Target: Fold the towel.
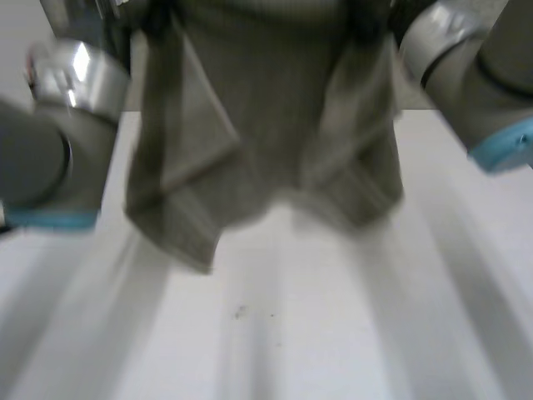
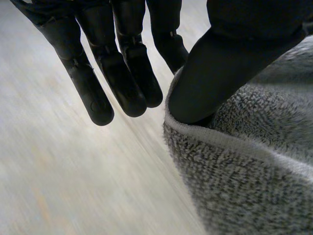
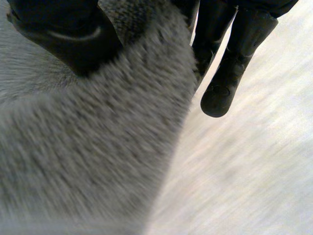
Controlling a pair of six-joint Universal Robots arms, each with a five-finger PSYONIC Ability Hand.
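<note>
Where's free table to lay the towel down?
Bare: the table below the towel's hanging edge, between the left arm and right arm. Crowded: where the towel hangs, pinched by the left hand and right hand.

Soft, even, rather dim light.

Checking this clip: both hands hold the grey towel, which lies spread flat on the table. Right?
Not flat. The towel hangs bunched between the left hand and the right hand, raised over the table, as the head view shows.
</note>
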